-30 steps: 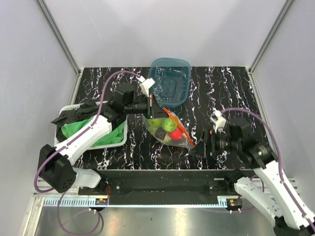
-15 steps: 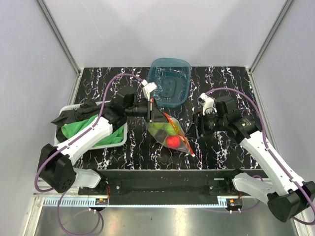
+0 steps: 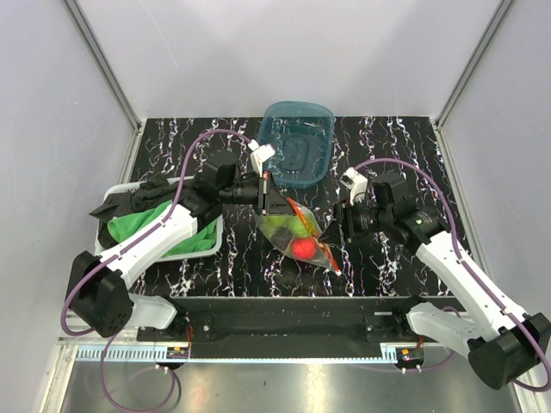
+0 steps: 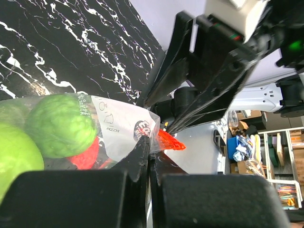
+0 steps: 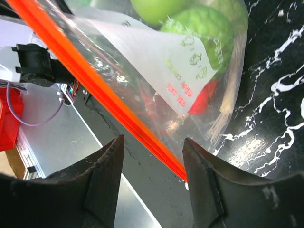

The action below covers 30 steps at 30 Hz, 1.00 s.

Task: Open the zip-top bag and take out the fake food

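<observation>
The zip-top bag (image 3: 297, 231) is a clear pouch with an orange-red zip strip (image 5: 107, 97). It hangs over the middle of the table. My left gripper (image 3: 269, 200) is shut on the bag's top corner next to the strip (image 4: 168, 141). Inside are the fake food pieces: a green apple (image 5: 154, 8), a green ridged piece (image 4: 59, 124) and a red piece (image 3: 302, 248). My right gripper (image 3: 337, 226) is open, its fingers (image 5: 102, 183) on either side of the strip's lower end, apart from it.
A teal translucent tub (image 3: 297, 142) stands at the back centre. A white tray (image 3: 211, 243) with green and black cloth sits at the left. The table's front edge (image 3: 284, 297) is just below the bag.
My left gripper has kept hold of the bag in about the same place. My right arm has moved back and slightly left, and its open fingers now straddle the zip strip's end.
</observation>
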### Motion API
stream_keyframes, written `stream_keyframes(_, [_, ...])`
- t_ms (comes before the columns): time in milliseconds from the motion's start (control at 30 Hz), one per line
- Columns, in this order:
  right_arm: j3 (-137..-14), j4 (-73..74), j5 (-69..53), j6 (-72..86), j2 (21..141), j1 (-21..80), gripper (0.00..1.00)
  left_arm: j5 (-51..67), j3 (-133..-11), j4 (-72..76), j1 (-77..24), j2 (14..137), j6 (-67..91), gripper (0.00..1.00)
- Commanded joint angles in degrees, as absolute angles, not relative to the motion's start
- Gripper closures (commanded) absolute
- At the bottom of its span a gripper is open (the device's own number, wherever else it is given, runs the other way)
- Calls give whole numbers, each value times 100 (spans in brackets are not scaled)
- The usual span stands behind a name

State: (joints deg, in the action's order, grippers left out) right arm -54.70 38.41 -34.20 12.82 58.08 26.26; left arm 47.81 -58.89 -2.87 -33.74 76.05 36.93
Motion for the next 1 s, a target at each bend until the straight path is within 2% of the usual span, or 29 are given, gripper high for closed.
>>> stream_keyframes(0, [-5326,3445,-3639,1222,5739,2663,41,5010,-6196,105,-3419,7611,3788,100])
stream_keyframes(567, [-5107,3094,-3376,1186,6056,2768,48,4948,-6223,264,-3454,7664,4060,100])
stream_keyframes(600, [-5037,2998,-3332,1213,6064,2777,54,4957,-6240,272,-3454,7664,4069,100])
stream_keyframes(733, [-4896,2786,-3155,1266,6047,2821,62,4931,-6319,255,-3454,7743,4104,100])
stream_keyframes(800, [-4913,2751,-3103,1309,5994,2813,70,4878,-6354,229,-3454,7761,4192,100])
stream_keyframes(833, [-4957,2751,-3111,1344,5977,2821,82,4852,-6372,176,-3454,7761,4218,100])
stream_keyframes(867, [-5044,2777,-3155,1380,5933,2821,91,4747,-6407,63,-3454,7752,4132,100])
stream_keyframes(900, [-5123,2821,-3173,1432,5924,2830,97,4685,-6468,-321,-3454,7726,4009,98])
stream_keyframes(967, [-5351,2909,-3278,1625,5906,2821,100,4318,-6591,-684,-3463,7586,3622,79])
